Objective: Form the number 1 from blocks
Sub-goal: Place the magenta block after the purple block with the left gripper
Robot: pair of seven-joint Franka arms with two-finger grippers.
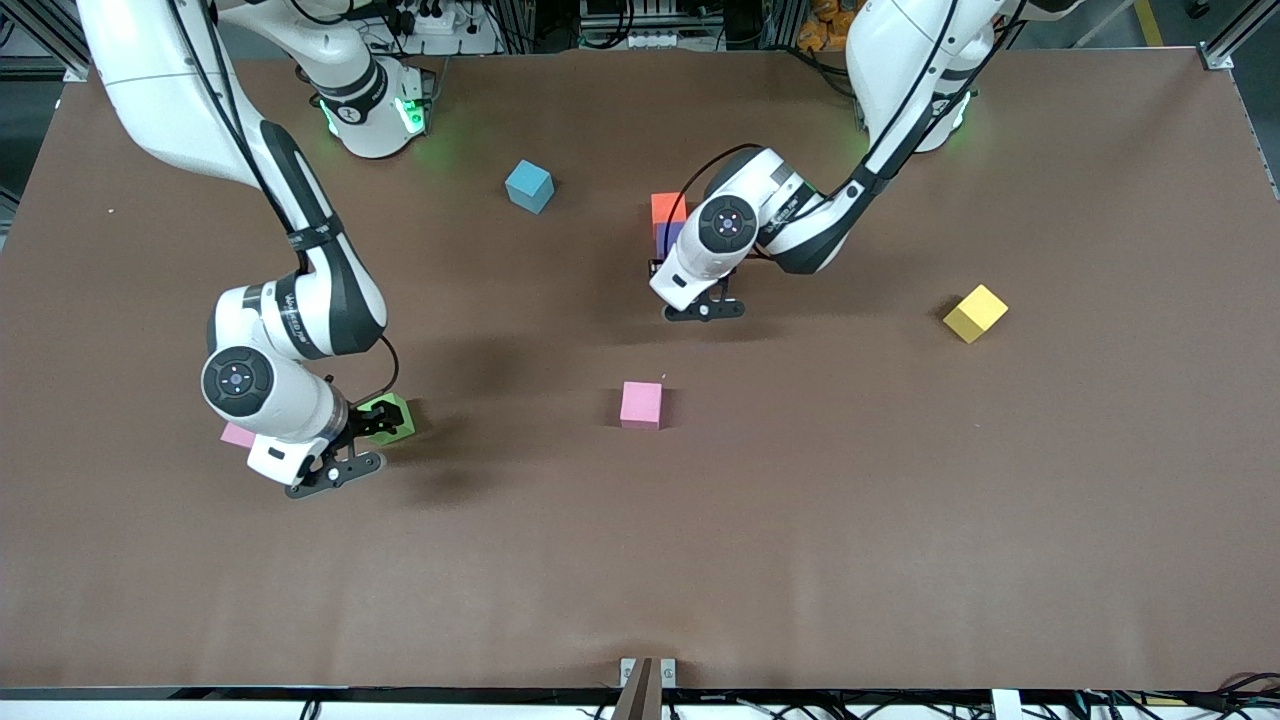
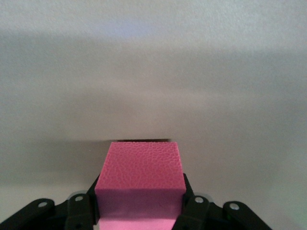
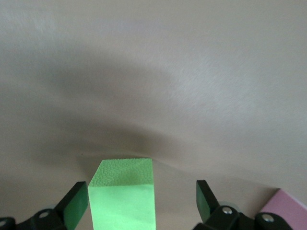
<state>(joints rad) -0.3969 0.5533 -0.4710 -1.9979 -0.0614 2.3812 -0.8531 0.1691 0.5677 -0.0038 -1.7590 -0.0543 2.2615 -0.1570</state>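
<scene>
Blocks lie scattered over the brown surface, and only a short column has begun, so I judge the number 1 far from finished. Nearest the front camera, toward the right arm's end, my right hand is coming down above the green block; its fingers stand spread on either side with a gap showing, so it is released, not gripping. I read that as lined up to pinch the cube. Just beside it a pink block pokes out from under the wrist, mostly covered by the arm; the right wrist view catches only its corner.

A second pink block rests alone near the middle of the surface.

Farther from the camera, my left hand is clenched on a pink block, as the left wrist view shows, with the pads pressing both its flanks. From the front that held cube is hidden beneath the hand, so I cannot tell whether it rests on the surface or hangs just above it. I judge it is meant to extend the column.

The yellow block sits toward the left arm's end. The column itself is a purple block touching an orange block, both partly masked by the left wrist; more cubes may hide there. Farthest lies the blue block.
</scene>
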